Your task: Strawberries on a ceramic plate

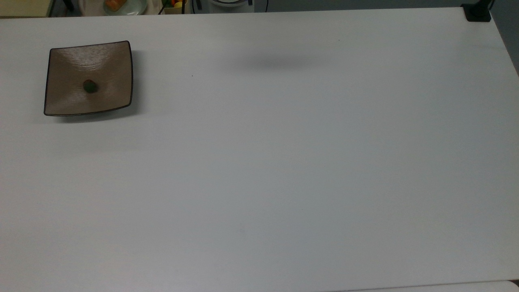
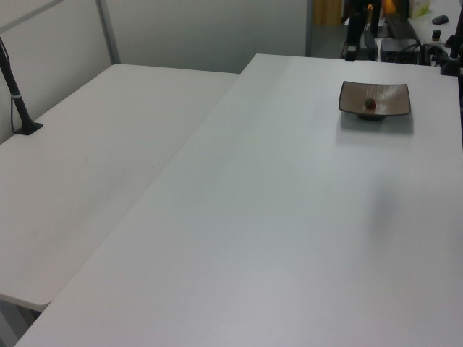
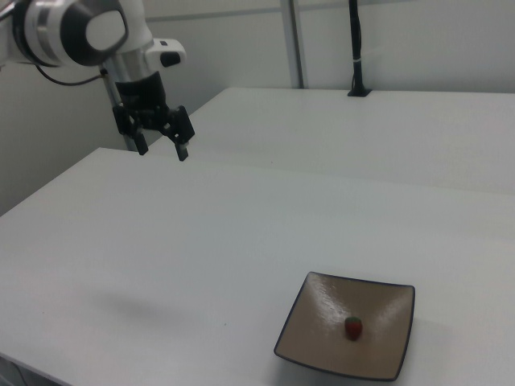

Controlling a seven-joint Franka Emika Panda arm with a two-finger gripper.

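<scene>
A square tan-brown ceramic plate [image 1: 106, 67] with a thin dark rim sits near the far left corner of the white table in the top view. One tiny strawberry [image 1: 90, 86] with a green cap lies in its middle, red in the left view [image 2: 370, 104] and in the right view [image 3: 352, 327]. The plate [image 2: 394, 92] [image 3: 388, 342] has nothing else on it. My gripper [image 3: 163, 151] hangs high above the table, far from the plate toward the right view's upper left. It is open and holds nothing.
A pale round dish with orange food [image 1: 121, 5] lies beyond the table's far edge. A black clamp [image 1: 477, 12] grips the far right corner. A second white table [image 2: 94, 159] adjoins on the left view's left. A soft shadow [image 1: 275, 63] lies on the table.
</scene>
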